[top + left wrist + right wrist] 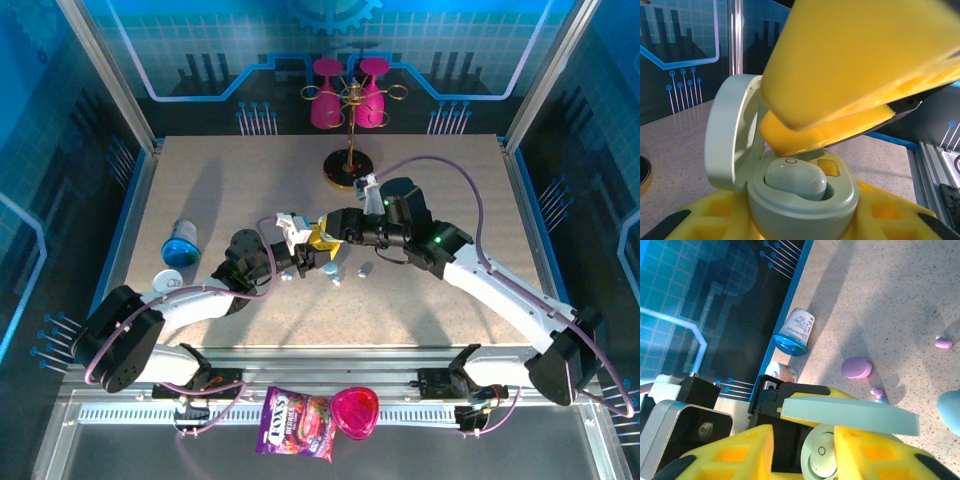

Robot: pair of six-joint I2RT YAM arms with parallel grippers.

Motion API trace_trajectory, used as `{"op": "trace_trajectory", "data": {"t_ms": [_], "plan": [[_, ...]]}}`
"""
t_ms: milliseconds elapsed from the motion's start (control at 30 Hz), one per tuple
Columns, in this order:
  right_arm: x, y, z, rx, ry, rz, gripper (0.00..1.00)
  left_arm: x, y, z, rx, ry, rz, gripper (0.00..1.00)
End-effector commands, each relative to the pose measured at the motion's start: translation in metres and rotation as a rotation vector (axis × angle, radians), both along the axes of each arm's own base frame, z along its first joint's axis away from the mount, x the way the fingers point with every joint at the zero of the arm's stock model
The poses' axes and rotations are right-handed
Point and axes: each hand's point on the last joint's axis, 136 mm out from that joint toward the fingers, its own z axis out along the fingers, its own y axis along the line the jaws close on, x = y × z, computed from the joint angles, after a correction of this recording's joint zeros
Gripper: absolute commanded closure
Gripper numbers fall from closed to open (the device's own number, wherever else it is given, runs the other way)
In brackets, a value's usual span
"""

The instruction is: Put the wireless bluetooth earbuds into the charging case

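Earbud (796, 179): whitish, glossy, seated in open pale-green charging case (805, 212) | left hand (800, 230): gripping case | right hand (804, 452): parted

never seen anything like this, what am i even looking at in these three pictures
Two robot arms are bolted at the near edge of a table. One picture looks down from overhead; the other two come from small cameras on each wrist. The left gripper is shut on an open pale green charging case with a whitish earbud lying inside. The right gripper, jaws apart, hovers close above it. On it lie a blue-capped bottle, a lilac case and tiny lilac buds.
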Motion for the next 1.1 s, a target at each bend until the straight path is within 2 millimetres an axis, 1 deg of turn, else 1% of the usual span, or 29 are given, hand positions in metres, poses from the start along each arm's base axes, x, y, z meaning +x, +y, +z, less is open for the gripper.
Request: {"op": "trace_trajectory", "data": {"t_ms": [0, 133, 233, 267, 333, 400, 467, 533, 667, 700, 767, 833, 900, 967, 1067], "plan": [[-0.011, -0.001, 0.006, -0.01, -0.014, 0.024, 0.6, 0.002, 0.002, 0.039, -0.064, -0.124, 0.024, 0.86], [-0.017, 0.0, 0.013, 0.004, -0.043, 0.057, 0.53, 0.003, 0.002, 0.038, -0.065, -0.132, 0.033, 0.86], [-0.027, -0.002, 0.023, 0.013, -0.108, 0.098, 0.45, 0.004, 0.004, 0.035, -0.061, -0.141, 0.047, 0.86], [-0.031, -0.005, 0.027, 0.018, -0.141, 0.108, 0.39, 0.005, 0.005, 0.034, -0.058, -0.145, 0.052, 0.86], [-0.037, -0.013, 0.031, 0.011, -0.187, 0.102, 0.33, 0.006, 0.007, 0.034, -0.057, -0.15, 0.057, 0.86], [-0.04, -0.024, 0.03, -0.017, -0.222, 0.084, 0.28, 0.006, 0.009, 0.033, -0.059, -0.151, 0.06, 0.86], [-0.042, -0.04, 0.024, -0.066, -0.243, 0.046, 0.26, 0.006, 0.011, 0.035, -0.063, -0.154, 0.066, 0.86], [-0.041, -0.057, 0.013, -0.124, -0.245, -0.006, 0.26, 0.006, 0.013, 0.037, -0.068, -0.157, 0.07, 0.86], [-0.034, -0.097, -0.023, -0.272, -0.205, -0.132, 0.28, 0.005, 0.016, 0.041, -0.073, -0.163, 0.081, 0.86], [-0.033, -0.105, -0.035, -0.31, -0.188, -0.152, 0.28, 0.004, 0.017, 0.042, -0.073, -0.165, 0.083, 0.86], [-0.03, -0.125, -0.065, -0.395, -0.127, -0.212, 0.3, 0.004, 0.019, 0.042, -0.072, -0.165, 0.091, 0.86], [-0.028, -0.138, -0.093, -0.44, -0.043, -0.262, 0.33, 0.002, 0.02, 0.044, -0.073, -0.171, 0.09, 0.87], [-0.029, -0.143, -0.12, -0.452, 0.057, -0.291, 0.35, 0.001, 0.02, 0.046, -0.074, -0.173, 0.089, 0.86], [-0.03, -0.136, -0.142, -0.427, 0.13, -0.28, 0.35, -0.001, 0.021, 0.049, -0.073, -0.178, 0.088, 0.86], [-0.028, -0.121, -0.164, -0.356, 0.198, -0.267, 0.36, -0.002, 0.021, 0.051, -0.068, -0.181, 0.08, 0.86]]}}
